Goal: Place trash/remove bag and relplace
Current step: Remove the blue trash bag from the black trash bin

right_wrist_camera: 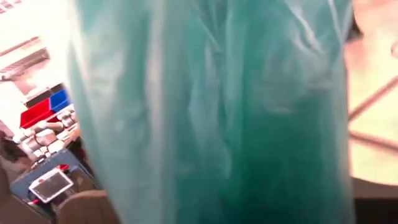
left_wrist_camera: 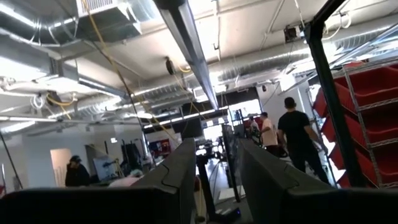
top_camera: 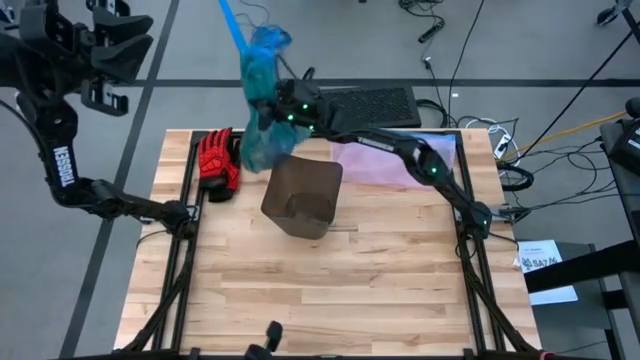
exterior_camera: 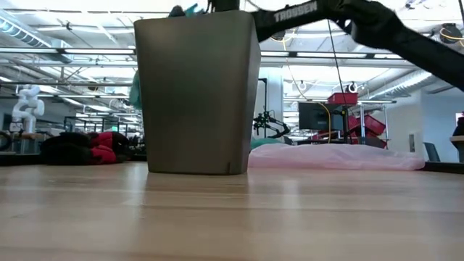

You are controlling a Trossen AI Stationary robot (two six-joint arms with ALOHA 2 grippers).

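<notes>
Room: open workshop with exposed ducts and pipes overhead, red bin shelving point(left_wrist_camera: 367, 93), and people standing far off in the left wrist view point(left_wrist_camera: 297, 140).
Surface: light wooden table point(top_camera: 330, 290) with black frame rails along its left and right edges; grey floor with loose cables around it.
Bin: dark grey-brown wastebasket point(top_camera: 303, 198) standing upright on the table, a little toward the far side of centre; in the low view it fills the middle of the picture point(exterior_camera: 197, 90).
Bag: teal-green crinkly liner point(top_camera: 262, 95) lifted in the air just past the bin's far-left corner, hanging in a bunched column, its lower end near the bin's rim; whether it touches the rim cannot be told. It fills the right wrist view point(right_wrist_camera: 211, 112), and a sliver of it shows beside the bin's left wall in the low view point(exterior_camera: 135, 90).
Right gripper: point(top_camera: 283, 103) reached across from the right side of the table to the far-left of the bin, its fingers pinched together on the middle of the bag.
Left gripper: point(top_camera: 112, 52) raised off the table beyond its far-left corner, pointing out into the room; its two dark fingers point(left_wrist_camera: 180, 180) stand apart with nothing between them.
Pink bag: pale pink translucent sheet point(top_camera: 385, 160) lying flat at the far right of the table, beside the bin point(exterior_camera: 333, 156).
Gloves: red-and-black gloves point(top_camera: 218, 158) lying at the far-left edge of the table, left of the bin point(exterior_camera: 101, 148).
Keyboard: black keyboard point(top_camera: 375, 103) on the floor just beyond the table's far edge.
</notes>
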